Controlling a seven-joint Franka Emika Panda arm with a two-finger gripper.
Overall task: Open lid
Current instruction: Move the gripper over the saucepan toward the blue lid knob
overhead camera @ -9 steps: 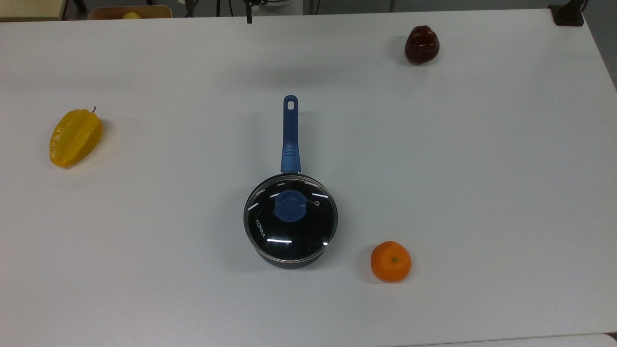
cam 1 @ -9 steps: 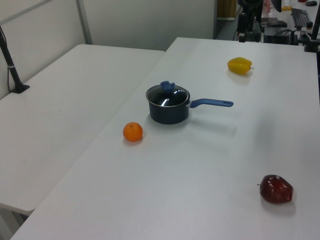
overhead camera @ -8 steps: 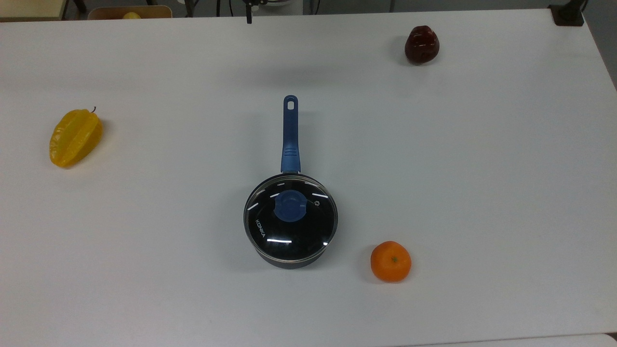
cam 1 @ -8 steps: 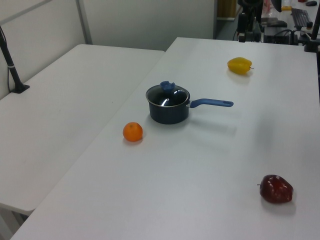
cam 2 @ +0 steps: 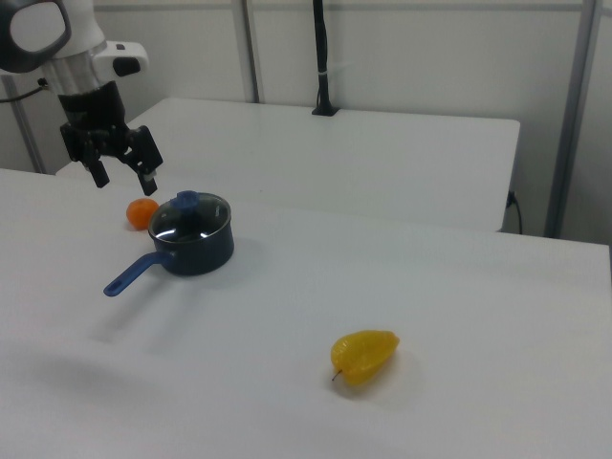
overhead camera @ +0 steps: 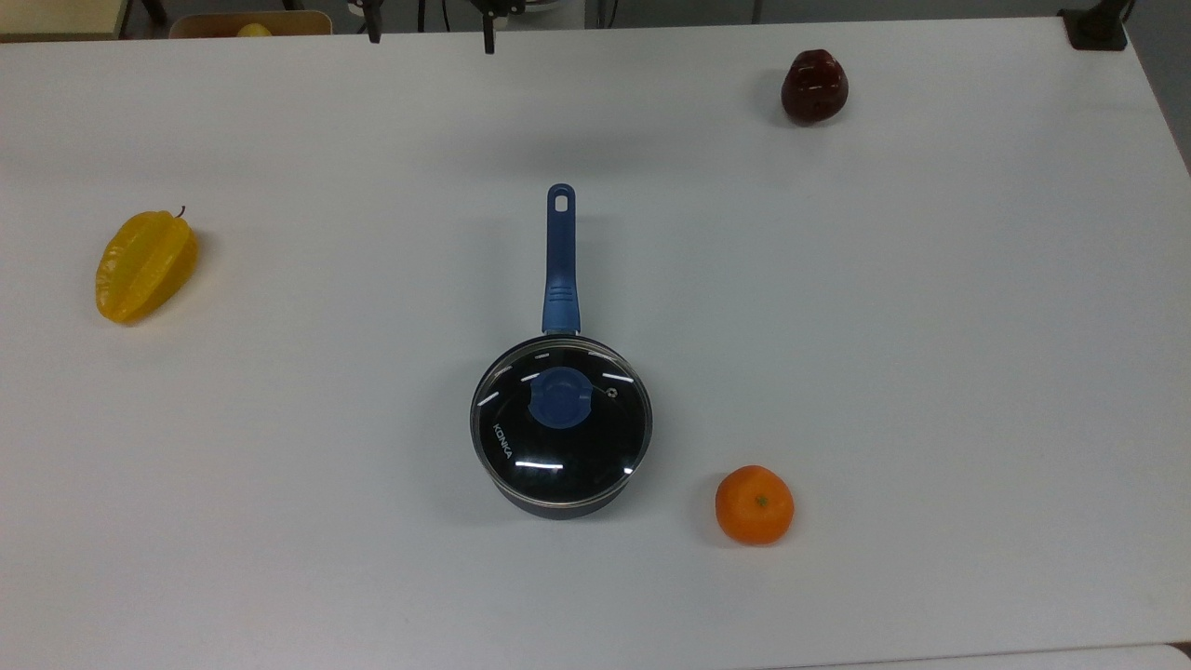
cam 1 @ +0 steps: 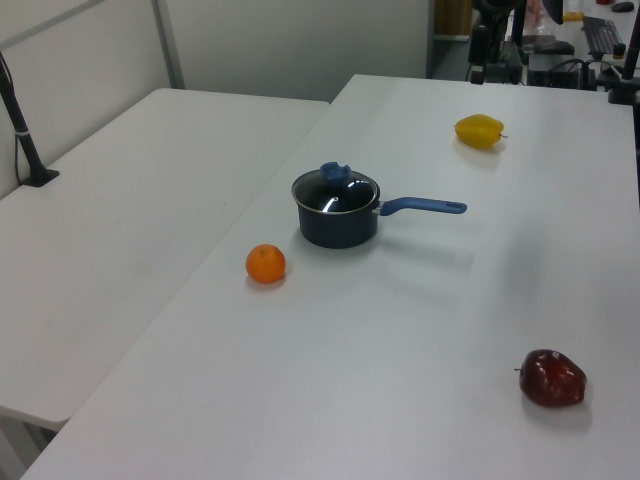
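**Inspector:** The lid (overhead camera: 561, 423) is seated flat on the black saucepan (cam 1: 338, 227), metal rim closed all round. Blue knob (overhead camera: 558, 396) at centre, small steam vent just to the top view's right of it. White lettering shows on the glass near the top view's left edge.

**Clerk:** Position of the pan?

**Inspector:** Near the middle of the white tabletop (overhead camera: 884, 307). Its long blue handle (overhead camera: 560, 261) points to the top view's upper edge; in the right view the handle (cam 2: 136, 273) runs toward the lower left.

**Clerk:** And the pincer?

**Inspector:** The pincer (cam 2: 122, 175) hangs in the air, fingers spread wide, holding nothing. In the right view it appears up and to the left of the lid (cam 2: 190, 215), clear of the knob, no contact. The two dark fingers (cam 2: 147, 169) point downward.

**Clerk:** Other items?

**Inspector:** An orange (overhead camera: 755, 504) lies near the pan, toward the top view's lower right, not touching it. A yellow starfruit (overhead camera: 144, 264) lies well apart at the top view's left. A dark red apple (overhead camera: 814, 87) sits well apart at the top view's upper right. A second white table (cam 1: 130, 220) adjoins at the left view's left.
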